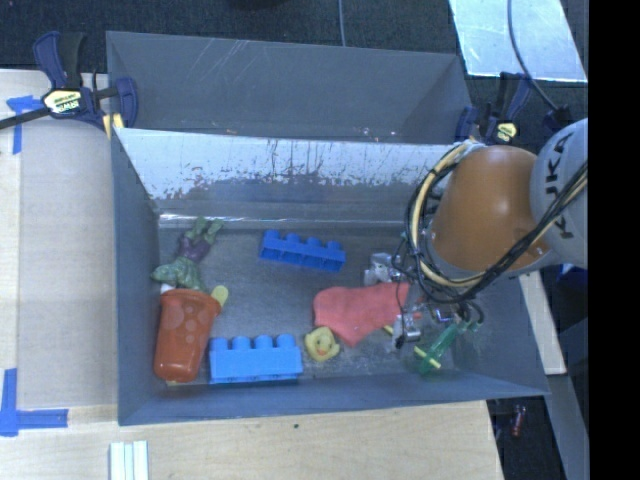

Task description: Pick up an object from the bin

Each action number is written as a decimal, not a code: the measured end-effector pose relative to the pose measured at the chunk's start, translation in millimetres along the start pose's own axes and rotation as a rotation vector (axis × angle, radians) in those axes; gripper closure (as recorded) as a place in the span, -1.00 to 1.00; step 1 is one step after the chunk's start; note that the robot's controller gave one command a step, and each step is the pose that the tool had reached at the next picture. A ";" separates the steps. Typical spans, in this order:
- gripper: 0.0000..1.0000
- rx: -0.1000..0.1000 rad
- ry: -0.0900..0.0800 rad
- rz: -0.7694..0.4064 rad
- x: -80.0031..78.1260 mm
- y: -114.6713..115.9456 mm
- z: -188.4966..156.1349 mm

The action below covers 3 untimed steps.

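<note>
Grey metal bin, scuffed along its back wall, stands on a light surface; low at its right end the pincer sits at the right edge of a flat pink lump, probably because that edge gives a lip to take (spread or pressed together, I cannot tell). A green piece lies just beside, a yellow bit and a blue brick farther left.

You look down on the grey metal bin from a single camera set above and somewhat to one side, facing its far wall. The whole bin sits fairly near; the orange-covered robot arm enters from the view's right.
</note>
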State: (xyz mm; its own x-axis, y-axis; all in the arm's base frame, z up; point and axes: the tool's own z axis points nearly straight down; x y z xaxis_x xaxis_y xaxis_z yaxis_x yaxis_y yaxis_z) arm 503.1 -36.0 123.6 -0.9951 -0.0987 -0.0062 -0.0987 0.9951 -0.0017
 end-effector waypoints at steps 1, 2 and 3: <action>1.00 0.005 -0.014 -0.186 -46.5 9.3 51.7; 1.00 0.005 -0.014 -0.187 -46.5 9.3 51.7; 1.00 0.004 -0.009 -0.210 -39.1 11.0 -25.1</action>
State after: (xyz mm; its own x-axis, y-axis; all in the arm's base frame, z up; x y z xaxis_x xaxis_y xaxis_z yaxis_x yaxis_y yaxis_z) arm 540.7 -21.1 148.9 -0.9526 -0.3040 -0.0140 -0.3039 0.9527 -0.0076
